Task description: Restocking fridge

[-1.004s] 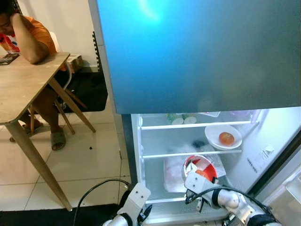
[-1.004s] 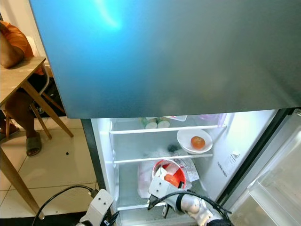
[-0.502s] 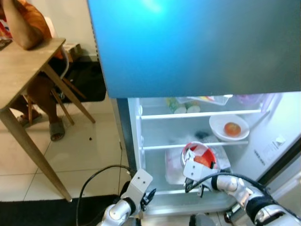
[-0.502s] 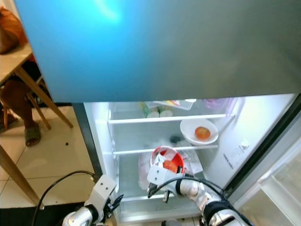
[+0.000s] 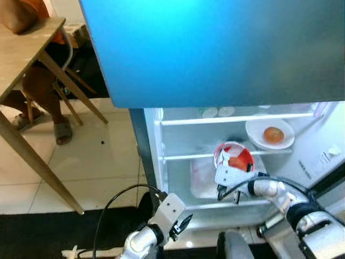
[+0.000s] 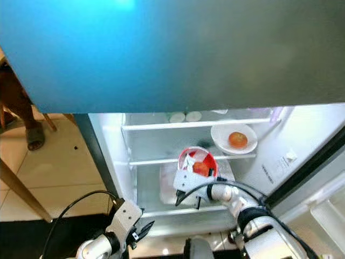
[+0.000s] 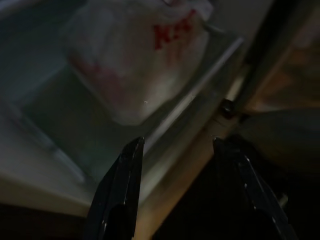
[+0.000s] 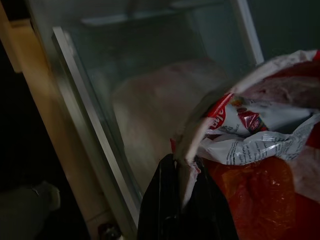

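My right gripper (image 5: 226,194) reaches into the open fridge at its lower shelf. It is shut on the rim of a red and white bucket; the right wrist view shows the bucket's edge (image 8: 200,135) pinched between the black fingers (image 8: 165,200). Behind it on the lower shelf lies a white bag with red print (image 7: 140,65). A white bowl (image 5: 257,129) holding an orange-red fruit (image 5: 273,134) stands on the middle shelf. My left gripper (image 5: 181,224) is open, low in front of the fridge's bottom edge.
The blue-grey freezer door (image 5: 215,48) overhangs the top of the view. The fridge door (image 6: 323,216) stands open at the right. A wooden table (image 5: 21,59) with a seated person's foot (image 5: 62,130) under it is at the left. A black cable (image 5: 110,202) loops over the floor.
The whole view has shifted as the camera moved. The right gripper keeps its hold on the bucket, which now sits closer to the middle shelf. More of the left arm shows.
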`<state>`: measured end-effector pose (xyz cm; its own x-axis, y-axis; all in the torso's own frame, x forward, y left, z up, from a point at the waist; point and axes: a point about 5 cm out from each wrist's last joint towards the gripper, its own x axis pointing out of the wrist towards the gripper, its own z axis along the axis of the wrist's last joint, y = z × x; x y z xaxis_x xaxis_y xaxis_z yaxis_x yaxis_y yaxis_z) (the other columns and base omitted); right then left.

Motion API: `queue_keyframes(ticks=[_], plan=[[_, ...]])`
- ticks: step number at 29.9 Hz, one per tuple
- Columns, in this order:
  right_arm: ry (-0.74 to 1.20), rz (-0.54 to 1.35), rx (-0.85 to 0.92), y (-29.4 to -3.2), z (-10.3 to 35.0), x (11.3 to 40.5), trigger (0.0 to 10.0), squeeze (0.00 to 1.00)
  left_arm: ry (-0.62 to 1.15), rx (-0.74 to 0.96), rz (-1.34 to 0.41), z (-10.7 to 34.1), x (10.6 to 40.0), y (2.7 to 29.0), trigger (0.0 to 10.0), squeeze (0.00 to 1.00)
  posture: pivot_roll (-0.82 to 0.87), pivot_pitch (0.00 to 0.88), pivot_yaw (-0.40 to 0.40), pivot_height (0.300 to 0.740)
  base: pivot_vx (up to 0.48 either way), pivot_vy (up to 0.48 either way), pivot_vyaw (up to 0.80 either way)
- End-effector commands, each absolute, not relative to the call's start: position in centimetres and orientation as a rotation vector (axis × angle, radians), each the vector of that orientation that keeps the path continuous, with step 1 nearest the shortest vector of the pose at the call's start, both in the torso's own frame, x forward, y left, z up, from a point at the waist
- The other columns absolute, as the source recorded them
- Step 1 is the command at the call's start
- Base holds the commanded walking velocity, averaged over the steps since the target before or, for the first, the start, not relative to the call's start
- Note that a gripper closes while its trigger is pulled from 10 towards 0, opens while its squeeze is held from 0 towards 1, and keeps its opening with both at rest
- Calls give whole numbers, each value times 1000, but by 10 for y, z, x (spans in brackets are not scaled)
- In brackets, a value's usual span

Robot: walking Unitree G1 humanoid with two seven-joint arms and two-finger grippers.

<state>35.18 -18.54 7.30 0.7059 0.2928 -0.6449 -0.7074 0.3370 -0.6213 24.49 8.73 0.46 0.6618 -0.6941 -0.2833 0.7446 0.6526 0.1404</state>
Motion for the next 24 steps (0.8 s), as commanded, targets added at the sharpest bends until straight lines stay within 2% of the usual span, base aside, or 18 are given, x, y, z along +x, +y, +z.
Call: queue_keyframes(ticks=[1,14,24], plan=[[451,609,-1104,-196,91,363,10000,0,212,257,-865,5,239,83,10000,0,15,275,-37,617,0,0,0],[392,440,-1123,-208,139,388,10000,0,167,248,-889,21,241,80,10000,0,27,271,-40,617,0,0,0],[414,519,-1097,-205,139,387,10000,0,149,238,-908,28,240,78,10000,0,25,242,-41,617,0,0,0]])
